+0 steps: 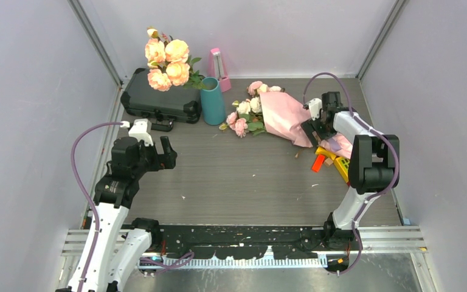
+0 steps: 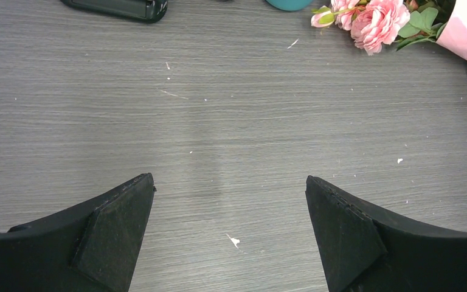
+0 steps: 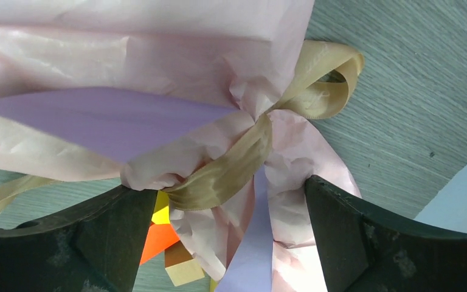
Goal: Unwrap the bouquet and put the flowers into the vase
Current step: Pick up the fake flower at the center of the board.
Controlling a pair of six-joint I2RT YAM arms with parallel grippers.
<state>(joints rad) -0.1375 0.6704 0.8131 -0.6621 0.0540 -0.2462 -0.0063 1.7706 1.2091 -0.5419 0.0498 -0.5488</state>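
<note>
The bouquet [image 1: 283, 115] lies on its side at the back of the table, wrapped in pink-lilac paper [image 3: 158, 61] and tied with a tan ribbon [image 3: 231, 167]. Its small pink and cream flowers [image 1: 246, 115] point left toward the teal vase [image 1: 212, 100], which stands upright. My right gripper [image 3: 225, 185] is open at the bouquet's tied end, its jaws standing either side of the crinkled neck and ribbon. My left gripper [image 2: 228, 178] hangs open over bare table at the left, well short of the flowers [image 2: 377, 18].
A black case [image 1: 161, 100] sits at the back left with big peach-orange roses [image 1: 167, 61] above it. A pink metronome-shaped object [image 1: 220, 70] stands behind the vase. Orange and yellow blocks [image 1: 331, 161] lie beneath the right arm. Grey walls close in on both sides.
</note>
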